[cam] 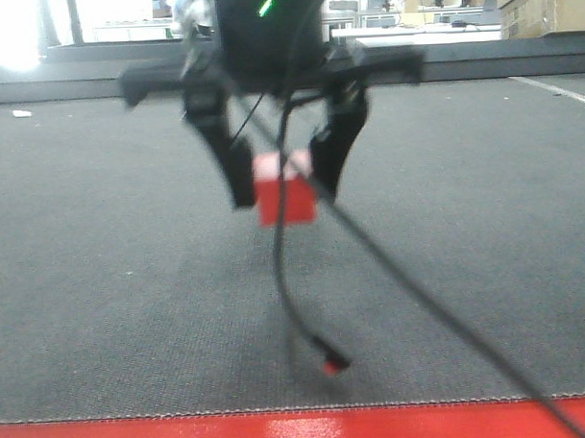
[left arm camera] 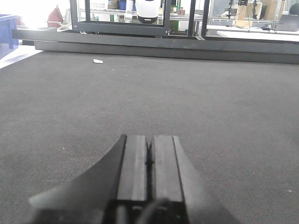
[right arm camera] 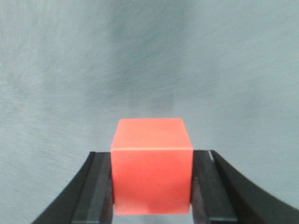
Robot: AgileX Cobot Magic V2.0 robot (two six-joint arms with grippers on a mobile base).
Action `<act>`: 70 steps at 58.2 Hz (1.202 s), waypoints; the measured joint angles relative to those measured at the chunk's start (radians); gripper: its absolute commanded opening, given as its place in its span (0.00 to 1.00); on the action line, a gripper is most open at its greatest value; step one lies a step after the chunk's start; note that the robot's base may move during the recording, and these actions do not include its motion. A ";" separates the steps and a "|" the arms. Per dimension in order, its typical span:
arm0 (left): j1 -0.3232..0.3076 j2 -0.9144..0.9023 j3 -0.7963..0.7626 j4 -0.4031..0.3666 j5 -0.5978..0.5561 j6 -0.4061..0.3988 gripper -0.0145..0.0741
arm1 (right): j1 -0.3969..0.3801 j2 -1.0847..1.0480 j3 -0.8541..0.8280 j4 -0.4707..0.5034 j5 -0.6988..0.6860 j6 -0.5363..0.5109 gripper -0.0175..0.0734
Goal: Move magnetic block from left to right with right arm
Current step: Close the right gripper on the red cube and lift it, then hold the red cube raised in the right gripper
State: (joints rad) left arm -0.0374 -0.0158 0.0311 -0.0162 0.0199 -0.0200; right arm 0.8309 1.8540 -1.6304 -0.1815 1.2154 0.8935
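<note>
The right tool is closed onto the magnetic block, one finger flat against each side face. The cube sits squarely between its tips. In the front view both hang clear of the grey bench, with a shadow beneath the tool, so the pick-up looks done. What seems left is the carry to the right side and the set-down. How far across it is cannot be told. The left tool is fully closed and empty, low over the bench.
</note>
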 measured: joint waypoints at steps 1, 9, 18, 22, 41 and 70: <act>0.000 0.000 0.000 0.000 0.000 0.000 0.03 | -0.003 -0.018 0.010 -0.002 0.000 -0.005 0.51; 0.000 0.000 0.000 0.000 0.000 0.000 0.03 | -0.045 -0.150 0.136 -0.006 -0.005 -0.062 0.51; 0.000 0.000 0.000 0.000 0.000 0.000 0.03 | -0.126 -0.323 0.312 -0.007 -0.069 -0.141 0.51; 0.000 0.000 0.000 0.000 0.000 0.000 0.03 | -0.180 -0.419 0.400 -0.010 -0.108 -0.177 0.51; 0.000 0.000 0.000 0.000 0.000 0.000 0.03 | -0.503 -0.813 0.757 0.066 -0.344 -0.561 0.51; 0.000 0.000 0.000 0.000 0.000 0.000 0.03 | -0.730 -1.218 1.122 0.255 -0.822 -0.971 0.51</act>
State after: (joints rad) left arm -0.0374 -0.0158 0.0311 -0.0162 0.0199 -0.0200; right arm 0.1013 0.6362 -0.5085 0.0733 0.3929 -0.0775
